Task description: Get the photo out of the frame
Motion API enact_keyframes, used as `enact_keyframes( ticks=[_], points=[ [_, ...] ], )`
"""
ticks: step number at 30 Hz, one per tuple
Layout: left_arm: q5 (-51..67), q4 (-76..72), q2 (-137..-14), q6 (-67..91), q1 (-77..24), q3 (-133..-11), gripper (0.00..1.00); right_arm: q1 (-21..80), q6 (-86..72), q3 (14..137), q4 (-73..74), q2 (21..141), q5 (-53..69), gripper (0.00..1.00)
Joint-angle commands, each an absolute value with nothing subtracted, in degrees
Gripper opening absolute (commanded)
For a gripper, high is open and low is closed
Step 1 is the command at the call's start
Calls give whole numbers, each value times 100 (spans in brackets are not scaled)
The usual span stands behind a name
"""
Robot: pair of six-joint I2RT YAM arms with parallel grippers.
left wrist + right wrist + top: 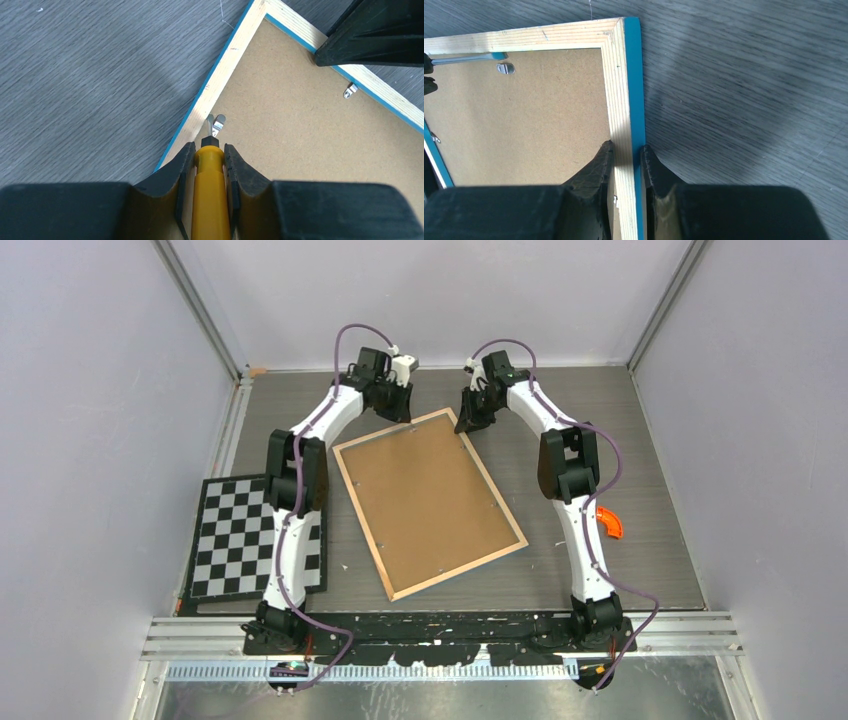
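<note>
The frame (pixel 428 500) lies face down on the table, its brown fibreboard back up, with a light wood rim and blue edge. The photo is hidden under the back. My left gripper (pixel 209 152) is shut on a yellow-handled screwdriver (pixel 210 200) at the middle of the frame's far edge. The screwdriver's tip rests at a small metal tab (pixel 217 124). My right gripper (pixel 626 152) is shut on the frame's rim (pixel 624 100) near the far right corner (pixel 472 418), one finger inside, one outside. Another tab (pixel 505 68) shows there.
A black-and-white checkerboard (pixel 232 536) lies left of the frame, partly under the left arm. An orange curved piece (pixel 610 521) lies right of the right arm. Grey walls close in the table on three sides.
</note>
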State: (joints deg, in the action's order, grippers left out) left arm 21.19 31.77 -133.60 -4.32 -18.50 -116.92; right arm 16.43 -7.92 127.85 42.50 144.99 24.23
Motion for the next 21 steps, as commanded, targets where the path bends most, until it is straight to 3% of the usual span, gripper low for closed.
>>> enact_keyframes(
  ticks=[1,21],
  points=[
    [2299,3594,-13260,-834,-1930,-11782,0,1766,-1019,12610,4572,14464,2638,1],
    [2779,4381,-13081,-1320,-2030,-11923,0,1767,-1005,12626,4609,14475,2713,1]
  ],
)
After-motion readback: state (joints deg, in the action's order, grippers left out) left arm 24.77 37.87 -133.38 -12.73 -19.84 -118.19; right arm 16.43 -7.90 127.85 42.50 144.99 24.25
